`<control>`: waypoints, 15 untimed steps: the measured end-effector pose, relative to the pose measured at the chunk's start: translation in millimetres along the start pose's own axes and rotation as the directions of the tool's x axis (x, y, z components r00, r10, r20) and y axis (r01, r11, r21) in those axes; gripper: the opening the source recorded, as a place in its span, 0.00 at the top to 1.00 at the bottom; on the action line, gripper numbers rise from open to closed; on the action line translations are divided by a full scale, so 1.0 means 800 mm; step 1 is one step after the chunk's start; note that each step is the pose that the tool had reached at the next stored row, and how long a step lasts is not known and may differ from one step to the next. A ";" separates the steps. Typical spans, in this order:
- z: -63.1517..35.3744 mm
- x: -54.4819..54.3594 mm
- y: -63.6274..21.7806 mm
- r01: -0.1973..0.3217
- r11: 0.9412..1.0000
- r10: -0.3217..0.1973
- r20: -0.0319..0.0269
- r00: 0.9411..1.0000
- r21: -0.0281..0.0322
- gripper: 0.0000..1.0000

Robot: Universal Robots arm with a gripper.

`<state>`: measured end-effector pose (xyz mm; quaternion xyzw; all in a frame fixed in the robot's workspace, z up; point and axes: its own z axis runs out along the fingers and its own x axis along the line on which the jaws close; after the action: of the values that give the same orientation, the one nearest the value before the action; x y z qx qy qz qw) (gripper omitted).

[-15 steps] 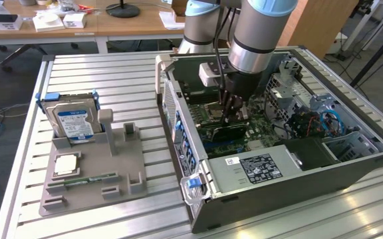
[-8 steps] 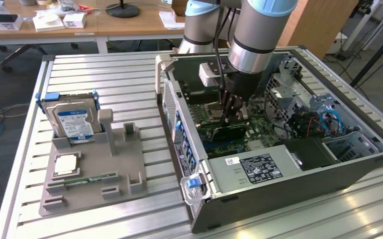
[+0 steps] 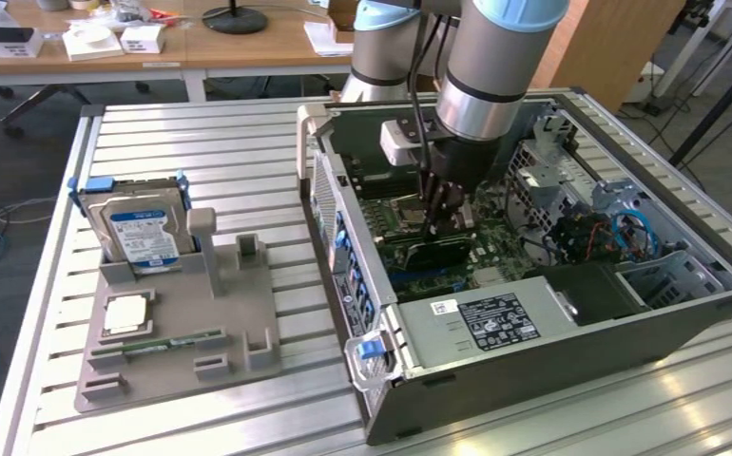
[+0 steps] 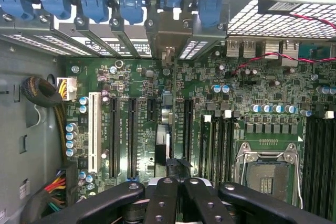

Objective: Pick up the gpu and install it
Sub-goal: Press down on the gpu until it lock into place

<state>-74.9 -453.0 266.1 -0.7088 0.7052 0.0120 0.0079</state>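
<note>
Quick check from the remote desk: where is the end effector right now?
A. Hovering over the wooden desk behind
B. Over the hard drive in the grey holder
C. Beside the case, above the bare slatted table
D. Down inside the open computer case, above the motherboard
D: in the exterior view the end effector reaches down into the open computer case, just above the green motherboard, while the hard drive stands apart in its grey holder.

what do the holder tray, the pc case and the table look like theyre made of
Holder tray: matte grey plastic by its dull, even, moulded blocks, possibly 3D-printed. PC case: dark painted sheet metal, thin flat walls. Table: bare aluminium, ribbed silvery slats with a soft sheen.
</note>
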 end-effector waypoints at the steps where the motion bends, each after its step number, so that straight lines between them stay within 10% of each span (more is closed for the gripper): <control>1: 0.000 0.000 0.000 0.000 1.000 0.000 0.000 1.000 0.000 0.90; 15: 0.002 0.000 0.000 0.000 1.000 0.000 0.000 1.000 0.000 0.90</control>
<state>-75.0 -453.3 264.8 -0.7089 0.7052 0.0120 0.0078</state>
